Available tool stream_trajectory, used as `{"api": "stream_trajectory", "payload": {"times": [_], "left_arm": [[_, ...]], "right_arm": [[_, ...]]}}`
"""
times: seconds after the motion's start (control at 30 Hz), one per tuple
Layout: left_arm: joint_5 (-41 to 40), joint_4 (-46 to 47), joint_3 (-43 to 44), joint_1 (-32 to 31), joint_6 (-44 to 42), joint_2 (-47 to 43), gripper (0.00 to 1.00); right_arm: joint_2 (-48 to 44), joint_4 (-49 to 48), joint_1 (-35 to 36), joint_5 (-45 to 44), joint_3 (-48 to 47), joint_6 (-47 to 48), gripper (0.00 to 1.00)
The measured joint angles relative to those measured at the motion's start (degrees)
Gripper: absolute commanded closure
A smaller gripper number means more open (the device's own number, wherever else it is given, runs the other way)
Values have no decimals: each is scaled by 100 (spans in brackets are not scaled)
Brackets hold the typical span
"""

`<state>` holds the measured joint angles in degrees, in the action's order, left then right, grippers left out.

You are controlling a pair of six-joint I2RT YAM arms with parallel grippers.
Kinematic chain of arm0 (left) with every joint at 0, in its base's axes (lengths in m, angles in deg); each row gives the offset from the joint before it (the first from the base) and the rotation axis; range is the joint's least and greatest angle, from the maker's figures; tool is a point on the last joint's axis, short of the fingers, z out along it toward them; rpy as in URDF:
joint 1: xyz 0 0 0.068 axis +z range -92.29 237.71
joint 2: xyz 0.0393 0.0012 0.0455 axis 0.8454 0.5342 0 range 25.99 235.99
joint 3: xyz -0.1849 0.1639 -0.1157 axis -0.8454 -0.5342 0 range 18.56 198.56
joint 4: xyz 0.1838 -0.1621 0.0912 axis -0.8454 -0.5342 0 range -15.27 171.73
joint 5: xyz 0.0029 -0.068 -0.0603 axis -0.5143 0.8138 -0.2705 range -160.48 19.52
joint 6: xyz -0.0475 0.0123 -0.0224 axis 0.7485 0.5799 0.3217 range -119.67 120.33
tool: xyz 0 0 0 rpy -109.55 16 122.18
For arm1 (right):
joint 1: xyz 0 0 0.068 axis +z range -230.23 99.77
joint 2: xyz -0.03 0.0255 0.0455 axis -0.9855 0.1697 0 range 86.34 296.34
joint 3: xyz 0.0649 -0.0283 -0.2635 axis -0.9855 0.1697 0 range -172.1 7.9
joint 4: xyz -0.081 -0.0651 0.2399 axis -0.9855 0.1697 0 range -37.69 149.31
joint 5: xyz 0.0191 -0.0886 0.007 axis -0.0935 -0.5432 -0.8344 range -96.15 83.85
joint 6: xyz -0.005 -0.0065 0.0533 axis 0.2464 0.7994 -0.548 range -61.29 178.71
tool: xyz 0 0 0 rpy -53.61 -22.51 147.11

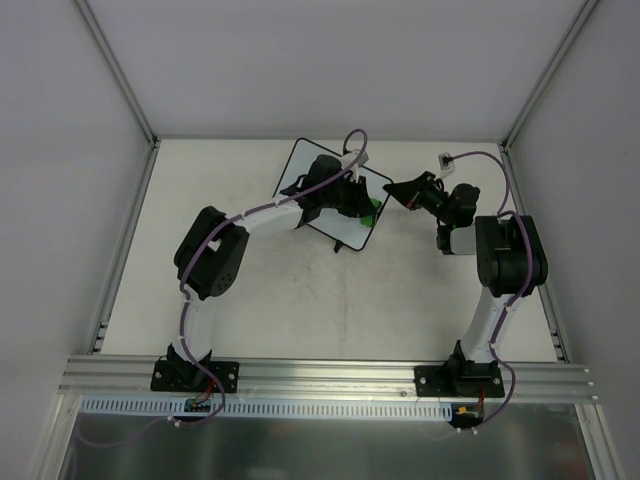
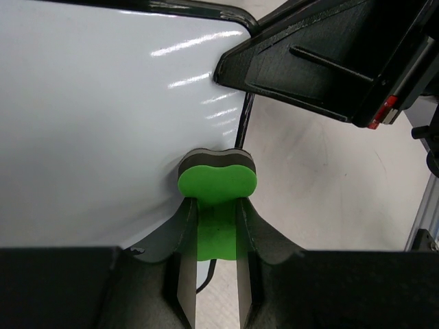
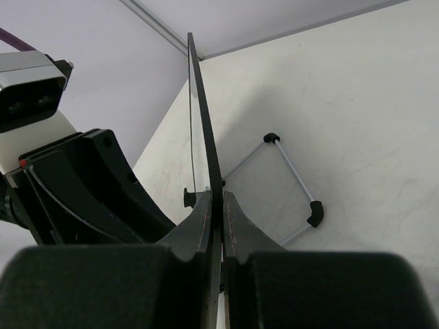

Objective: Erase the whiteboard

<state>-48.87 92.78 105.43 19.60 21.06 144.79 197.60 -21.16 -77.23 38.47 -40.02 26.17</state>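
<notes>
Two grips logged. Found right gripper (image 3: 216, 205) pinched tight on the whiteboard (image 1: 300, 162) rim, at the corner toward the right arm; seen edge-on between the fingers in the right wrist view. Found left gripper (image 2: 216, 212) clamped on a green eraser (image 2: 216, 179), dark felt side set against the white face as far as can be told, just inside the black frame.

Placed the board at back-centre of the table (image 1: 250, 300), turned cornerwise, partly hidden under the left arm from above. Cannot tell whether flat on the table or lifted at the held corner. Saw no scribble on the face showing in the left wrist view; rest of the face partly covered, so cannot call it clean.

Noted a thin wire bracket (image 3: 295, 173) with black corner pieces on the table beyond the board; cannot tell whether joined to it.

Risks, judged from here:
- Running the eraser off the rim, being so close to the frame: felt catching on the edge, eraser twisting in the fingers.
- Pressing hard against a one-corner hold: board pivoting or slipping out of the right pinch.
- Crowding at that corner, with both grippers close together: a wide stroke that way likely to knock them.
- Missing marks under the arm through short strokes.
</notes>
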Motion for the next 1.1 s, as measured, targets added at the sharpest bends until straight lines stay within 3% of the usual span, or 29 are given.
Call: {"api": "stream_trajectory", "payload": {"times": [0.47,0.8,0.93,1.1], "left_arm": [[372,111,-802,1126,-184,-393,100],[31,-275,-1056,1272,-387,-754,100],[-286,-855,-1154,1311,-437,-1261,100],[-817,-1467,-1453,1419,-490,-2505,100]], "right_arm": [[2,2,2,9,0,-7,100],[0,-61,11,101,0,-7,100],[-9,-90,37,133,0,-4,100],[-9,-90,37,142,0,-4,100]]}}
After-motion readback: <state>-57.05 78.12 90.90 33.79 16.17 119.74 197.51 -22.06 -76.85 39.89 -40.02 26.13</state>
